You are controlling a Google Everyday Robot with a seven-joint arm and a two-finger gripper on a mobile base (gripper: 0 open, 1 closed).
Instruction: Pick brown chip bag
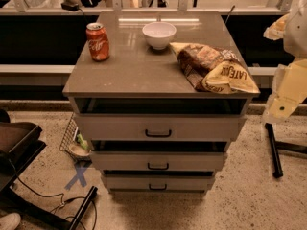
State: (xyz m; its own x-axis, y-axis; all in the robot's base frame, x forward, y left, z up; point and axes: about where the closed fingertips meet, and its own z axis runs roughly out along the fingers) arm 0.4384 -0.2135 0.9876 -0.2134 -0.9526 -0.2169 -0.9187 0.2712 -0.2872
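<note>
The brown chip bag (213, 67) lies flat on the right side of the grey cabinet top (129, 66). It is crinkled and glossy, dark brown with a pale yellow panel lettered "LATE JULY", and its near end reaches the front right corner. My gripper (284, 102) is at the right edge of the view, pale and bulky. It hangs beside the cabinet's right edge, to the right of the bag and well above the top, and it touches nothing.
A white bowl (159, 34) stands just left of the bag's far end. A red cola can (98, 42) stands upright at the back left. The cabinet has three partly open drawers (158, 128). A black bar (273, 150) and a wire basket (72, 138) are on the floor.
</note>
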